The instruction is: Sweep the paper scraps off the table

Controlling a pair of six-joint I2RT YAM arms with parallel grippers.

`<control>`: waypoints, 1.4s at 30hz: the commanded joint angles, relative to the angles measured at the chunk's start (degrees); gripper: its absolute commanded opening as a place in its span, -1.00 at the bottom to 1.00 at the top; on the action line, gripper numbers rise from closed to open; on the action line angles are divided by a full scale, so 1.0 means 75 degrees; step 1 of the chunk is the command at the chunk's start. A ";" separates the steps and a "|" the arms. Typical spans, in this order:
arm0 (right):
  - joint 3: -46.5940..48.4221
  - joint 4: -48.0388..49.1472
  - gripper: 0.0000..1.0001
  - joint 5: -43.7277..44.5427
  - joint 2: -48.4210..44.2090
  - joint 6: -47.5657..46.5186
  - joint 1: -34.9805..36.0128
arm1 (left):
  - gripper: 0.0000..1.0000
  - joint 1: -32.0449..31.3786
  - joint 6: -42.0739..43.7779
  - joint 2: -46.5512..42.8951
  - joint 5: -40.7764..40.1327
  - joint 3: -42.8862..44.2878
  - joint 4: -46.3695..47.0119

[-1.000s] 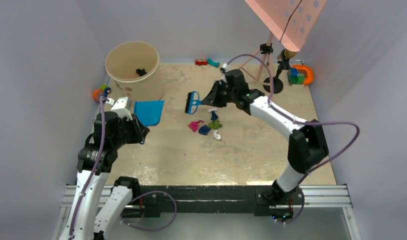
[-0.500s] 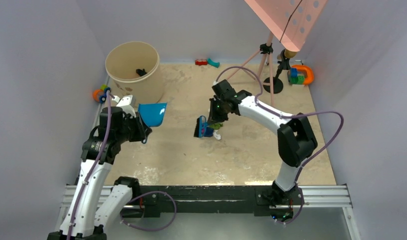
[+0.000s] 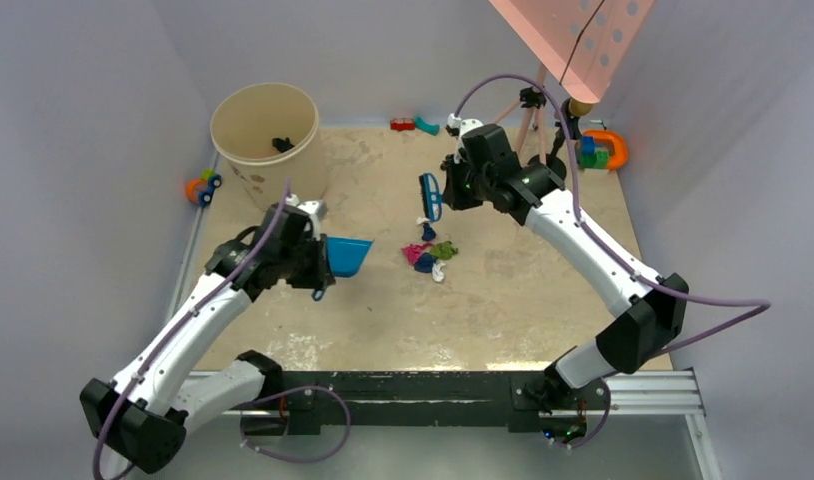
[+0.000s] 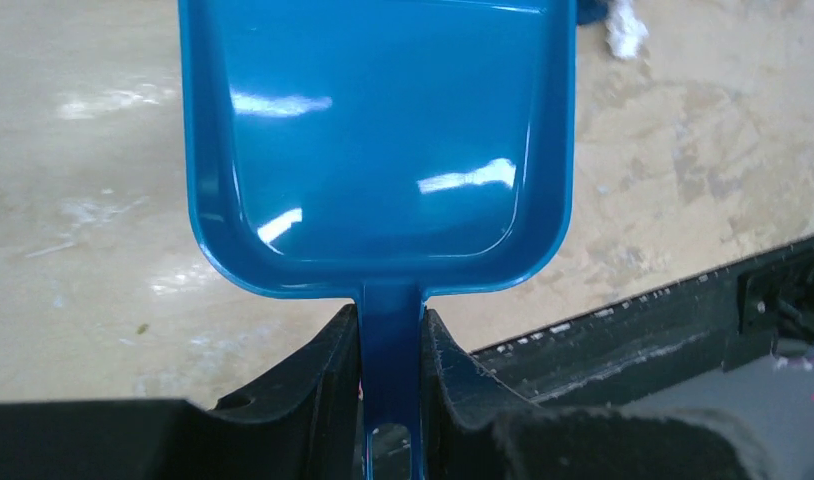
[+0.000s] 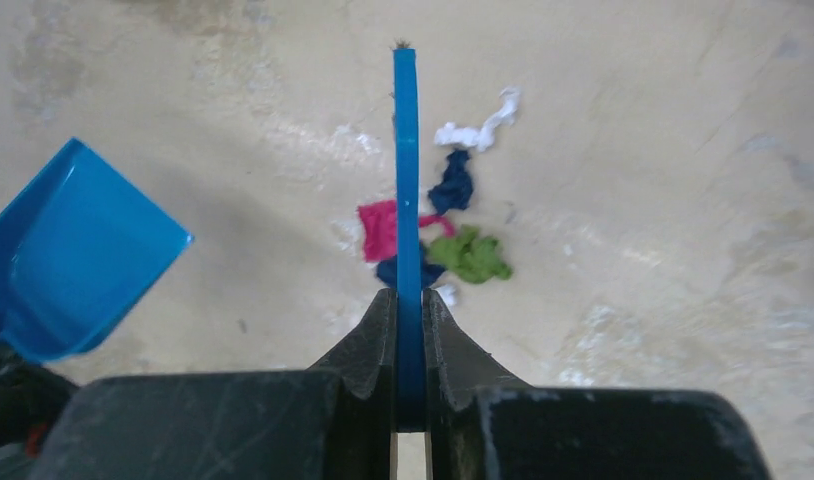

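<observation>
The paper scraps [image 3: 429,252] lie in a small pile mid-table [image 3: 503,300]: pink, navy, green and white bits. My left gripper [image 3: 318,264] is shut on the handle of the blue dustpan [image 3: 347,256], held just left of the pile. In the left wrist view the pan [image 4: 383,150] fills the frame, its handle clamped between my fingers, gripper [image 4: 391,350]. My right gripper [image 3: 455,184] is shut on a blue brush [image 3: 430,196], raised just beyond the pile. In the right wrist view the brush [image 5: 407,180] shows edge-on over the scraps [image 5: 453,185], with the dustpan [image 5: 73,260] at the left, gripper [image 5: 410,320].
A beige bucket [image 3: 266,135] stands at the back left, an orange and blue toy car [image 3: 200,186] beside it. Red and teal blocks [image 3: 414,125] lie at the back edge. A tripod stand [image 3: 531,130] and an orange toy [image 3: 605,150] are at the back right.
My left arm has carried the dustpan from beside the bucket rightward to the pile. My right arm dipped the brush onto the scraps, then lifted it back beyond them; the pile shifted slightly right.
</observation>
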 commanded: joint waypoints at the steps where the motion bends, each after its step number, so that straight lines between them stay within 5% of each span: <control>1: 0.0646 -0.0047 -1.00 0.1405 0.0215 -0.2189 0.0072 | -1.00 -0.1861 -0.1139 0.0504 -0.1374 0.0724 -0.0220; 10: 0.3571 -0.1370 -1.00 0.3882 0.3349 -0.3908 0.0208 | -1.00 -0.3950 -0.1738 0.1275 -0.2561 -0.0575 0.1312; 21: 0.4000 -0.1805 -1.00 0.2250 0.4849 -0.4853 0.0792 | -1.00 -0.4165 -0.1082 0.0926 -0.1934 -0.1989 0.2995; 28: 0.2803 -0.1864 -1.00 0.0499 0.3247 -0.4421 0.0951 | -1.00 -0.4165 -0.0712 0.1499 -0.1554 -0.2036 0.3568; 35: 0.2176 -0.2079 -1.00 0.2496 0.2036 -0.3577 0.0821 | -1.00 -0.4165 -0.0256 0.1815 -0.1381 -0.1962 0.3870; 42: 0.1338 -0.2459 -1.00 0.3225 0.2484 -0.3048 0.0556 | -1.00 -0.4165 0.0144 0.2618 -0.1447 -0.1548 0.3984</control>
